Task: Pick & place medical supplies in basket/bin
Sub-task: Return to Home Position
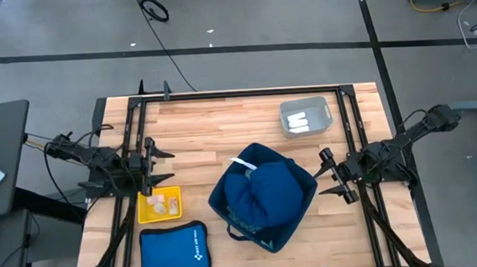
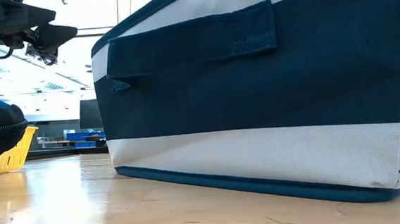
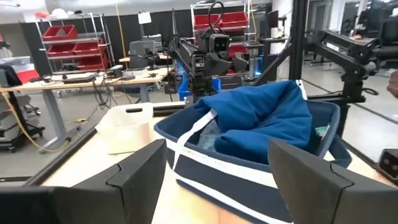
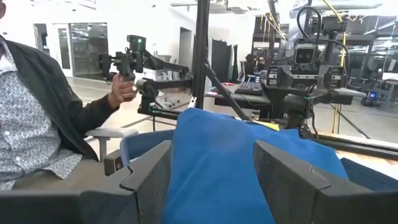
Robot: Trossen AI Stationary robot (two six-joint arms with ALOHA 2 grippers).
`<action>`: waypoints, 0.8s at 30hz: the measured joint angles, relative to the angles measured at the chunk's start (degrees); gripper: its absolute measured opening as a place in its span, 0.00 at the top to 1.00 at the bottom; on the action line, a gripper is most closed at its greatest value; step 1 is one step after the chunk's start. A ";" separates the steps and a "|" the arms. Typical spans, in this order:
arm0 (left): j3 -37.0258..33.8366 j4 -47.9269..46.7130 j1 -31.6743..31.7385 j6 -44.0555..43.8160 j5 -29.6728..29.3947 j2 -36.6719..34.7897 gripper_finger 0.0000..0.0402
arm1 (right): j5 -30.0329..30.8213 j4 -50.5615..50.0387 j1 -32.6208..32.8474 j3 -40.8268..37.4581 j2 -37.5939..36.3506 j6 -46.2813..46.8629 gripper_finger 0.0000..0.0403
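A navy-and-white fabric basket (image 1: 264,201) stands mid-table, its side (image 2: 269,86) filling the low view. A large dark-blue cloth (image 1: 263,191) is heaped inside it, rising above the rim (image 3: 261,118) (image 4: 249,162). Small white rolls lie in a yellow tray (image 1: 159,205), and more lie in a clear bin (image 1: 305,116) toward the far edge. My left gripper (image 1: 167,165) hovers open over the tray's far side (image 3: 217,180). My right gripper (image 1: 334,176) is open just right of the basket (image 4: 211,180), level with the cloth. Neither touches anything.
A flat bright-blue zip pouch (image 1: 173,252) lies at the near edge beside the yellow tray (image 2: 5,157). Black frame rails run along the table's left, far and right sides. A seated person (image 4: 37,118) holding a hand device shows beyond the table's near side.
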 joint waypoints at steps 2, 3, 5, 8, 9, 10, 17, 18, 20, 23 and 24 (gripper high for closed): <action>0.56 -0.58 0.00 0.47 -0.77 -0.16 0.29 | 0.03 -3.67 0.00 0.00 -3.79 0.03 0.42; 0.72 -0.94 0.00 0.44 -1.15 -0.33 0.29 | 0.08 -5.60 0.00 0.05 -5.76 0.00 0.42; 0.76 -1.58 -0.01 0.36 -1.85 -0.91 0.29 | 0.03 -11.71 0.00 0.92 -9.74 0.00 0.42; 0.76 -2.63 -0.02 -0.27 -2.27 -1.20 0.29 | -0.88 -21.38 0.00 3.59 -15.29 -0.03 0.42; 0.76 -2.81 -0.02 -0.44 -2.27 -1.20 0.29 | -1.39 -24.12 0.00 4.52 -16.99 -0.02 0.42; 0.76 -2.88 -0.02 -0.55 -2.25 -1.18 0.29 | -1.70 -26.18 0.02 5.31 -18.71 -0.19 0.42; 0.76 -3.04 -0.02 -0.83 -2.28 -1.18 0.29 | -3.08 -29.90 0.00 5.58 -22.83 -1.53 0.42; 0.76 -3.05 -0.02 -0.91 -2.30 -1.18 0.29 | -3.09 -28.52 0.02 4.78 -22.82 -1.21 0.42; 0.76 -2.96 -0.02 -0.98 -2.30 -1.18 0.29 | -2.02 -25.88 0.00 2.29 -22.86 -0.15 0.42; 0.76 -2.77 -0.02 -1.05 -2.55 -1.18 0.29 | -0.57 -23.32 -0.03 0.02 -22.62 0.67 0.42; 0.76 -2.77 -0.02 -1.09 -2.70 -1.18 0.29 | 0.11 -23.41 -0.03 0.02 -22.36 1.30 0.42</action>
